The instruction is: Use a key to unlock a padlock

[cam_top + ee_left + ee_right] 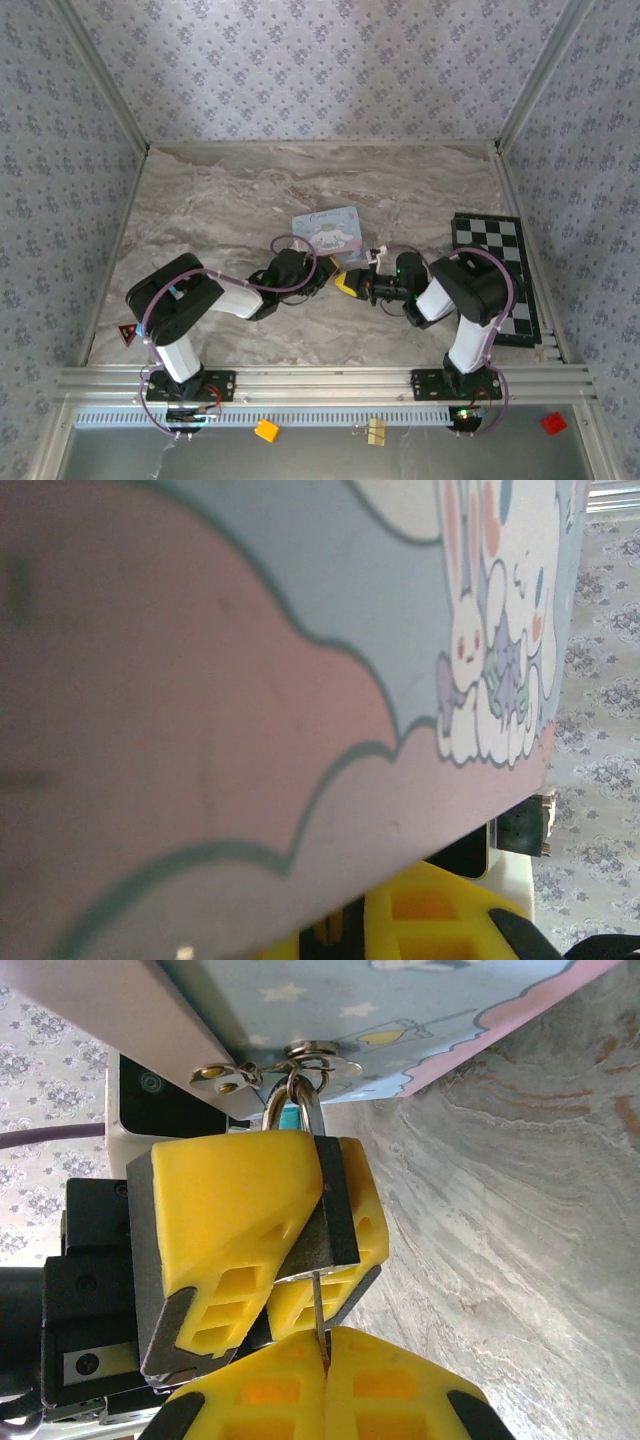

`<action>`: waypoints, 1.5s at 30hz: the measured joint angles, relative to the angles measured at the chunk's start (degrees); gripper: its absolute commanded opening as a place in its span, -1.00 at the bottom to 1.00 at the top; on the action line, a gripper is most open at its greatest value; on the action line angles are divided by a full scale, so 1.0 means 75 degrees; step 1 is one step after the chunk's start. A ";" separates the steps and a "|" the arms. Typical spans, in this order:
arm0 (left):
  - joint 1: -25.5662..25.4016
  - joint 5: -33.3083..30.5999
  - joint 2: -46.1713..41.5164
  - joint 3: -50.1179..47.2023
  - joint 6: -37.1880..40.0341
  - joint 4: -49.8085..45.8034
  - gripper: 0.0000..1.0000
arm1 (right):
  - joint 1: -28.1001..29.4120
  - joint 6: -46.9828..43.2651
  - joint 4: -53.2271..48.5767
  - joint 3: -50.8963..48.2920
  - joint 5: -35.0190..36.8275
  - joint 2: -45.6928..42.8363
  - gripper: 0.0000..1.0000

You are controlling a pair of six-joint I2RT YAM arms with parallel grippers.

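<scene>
We see left gripper [322, 1195] clamping the padlock [338, 1225] mid-frame, right gripper [325, 1380] below pinching the key [318, 1312], blade upright, pointing up.

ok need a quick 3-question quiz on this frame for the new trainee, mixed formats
1. True or false: the padlock has its shackle through the hasp on the tin.
2. The key, pinched in the right end effector, meets the padlock at its: A) shackle B) bottom face C) side.
3. Fill in: the padlock body is clamped by the ___ end effector.

Key: 1 true; 2 B; 3 left, that is, the left end effector.
</scene>
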 measured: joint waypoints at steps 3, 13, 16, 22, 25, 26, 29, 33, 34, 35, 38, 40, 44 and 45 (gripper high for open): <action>0.0000 -0.0003 -0.0035 -0.0003 0.0003 -0.0041 -1.00 | -0.0041 -0.0003 -0.0003 0.0000 -0.0035 0.0000 -1.00; 0.0006 -0.0058 -0.0201 -0.0012 0.0009 -0.0254 -1.00 | -0.0154 0.0172 0.0329 0.0003 -0.0152 0.0192 -1.00; 0.0006 -0.0082 -0.0201 -0.0015 0.0012 -0.0280 -1.00 | -0.0152 0.0303 0.0472 0.0003 -0.0149 0.0280 -1.00; 0.0006 -0.0175 -0.0201 -0.0096 0.0006 -0.0184 -1.00 | -0.0047 0.0592 0.0522 0.0003 0.0038 0.0274 -1.00; 0.0006 -0.0286 -0.0201 -0.0187 -0.0009 -0.0105 -1.00 | 0.0128 0.0764 0.0513 0.0000 0.0329 0.0274 -1.00; 0.0003 -0.0338 -0.0201 -0.0224 -0.0032 -0.0064 -1.00 | 0.0207 0.0822 0.0513 0.0000 0.0469 0.0262 -1.00; -0.0035 -0.0551 -0.0201 -0.0306 -0.0076 0.0041 -1.00 | 0.0510 0.1026 0.0516 -0.0035 0.1026 0.0213 -1.00; -0.0117 -0.0921 -0.0201 -0.0405 -0.0254 0.0256 -1.00 | 0.0833 0.1262 0.0484 -0.0061 0.1682 0.0052 -1.00; -0.0131 -0.0991 -0.0201 -0.0420 -0.0306 0.0323 -1.00 | 0.0883 0.1309 0.0449 -0.0073 0.1830 -0.0026 -1.00; -0.0143 -0.1037 -0.0201 -0.0431 -0.0353 0.0402 -1.00 | 0.0903 0.1358 0.0431 -0.0090 0.1932 -0.0105 -1.00; -0.0169 -0.1186 -0.0207 -0.0431 -0.0469 0.0673 -1.00 | 0.0898 0.1495 0.0420 -0.0099 0.2066 -0.0286 -1.00; -0.0201 -0.1282 -0.0259 -0.0431 -0.0519 0.0708 -1.00 | 0.0883 0.1612 0.0443 -0.0099 0.2075 -0.0332 -1.00; -0.0248 -0.1440 -0.0443 -0.0431 -0.0519 0.0615 -1.00 | 0.0868 0.1810 0.0522 -0.0096 0.2040 -0.0420 -1.00; -0.0251 -0.1445 -0.0490 -0.0431 -0.0519 0.0603 -1.00 | 0.0860 0.1842 0.0525 -0.0096 0.2020 -0.0458 -1.00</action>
